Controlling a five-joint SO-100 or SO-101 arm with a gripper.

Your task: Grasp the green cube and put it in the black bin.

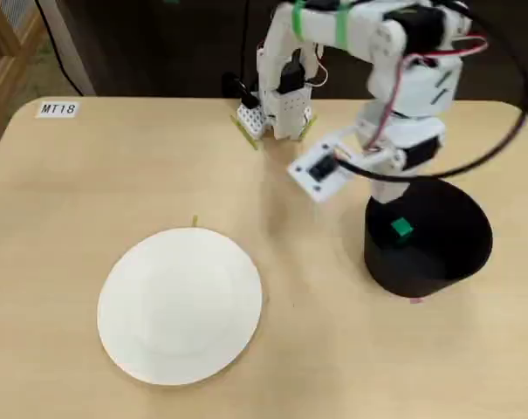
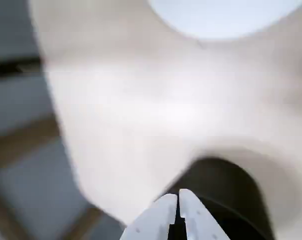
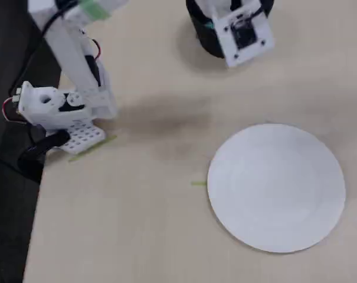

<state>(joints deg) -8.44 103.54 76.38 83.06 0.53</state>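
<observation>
— Gripper [image 2: 178, 200] pose?
— Hanging over the black bin [image 1: 438, 253], arm [image 1: 368, 35] bent down from its base; jaws closed together, empty.
— White plate [image 1: 181, 305]?
— Well apart, bare on the table [image 1: 89, 175].
— Green cube [image 1: 401, 228]?
— Lying inside the bin.

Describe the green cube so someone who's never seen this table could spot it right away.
Find the beige table, then the black bin on its right side in a fixed view, under the white arm. The green cube sits inside that bin, the only small bright green block against black.
</observation>
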